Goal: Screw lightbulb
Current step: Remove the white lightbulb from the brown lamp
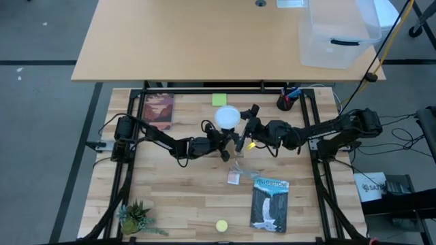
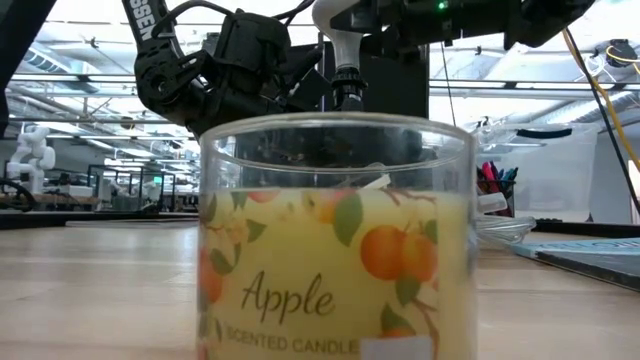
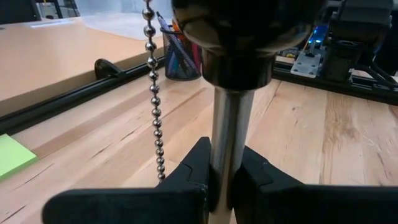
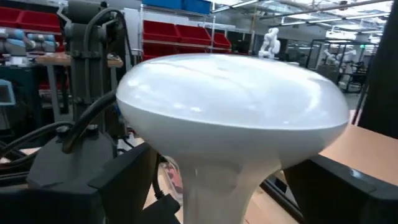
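Nearest the low camera: glass jar of yellow apple-scented candle [image 2: 335, 240]. Behind it, high over mid-worktop, white frosted lightbulb [image 1: 227, 117], neck pointing down. Right claw [image 1: 251, 121] spread wide at its 3 o'clock; left claw [image 3: 221, 180] clamped on metal stem [image 3: 227, 143], 6 o'clock.

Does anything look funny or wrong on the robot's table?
Nothing is spilled or broken. One odd sight: a lamp is held upright, the left gripper shut on its thin metal stem, while the open right gripper brackets the lightbulb. A bead chain dangles beside the stem.
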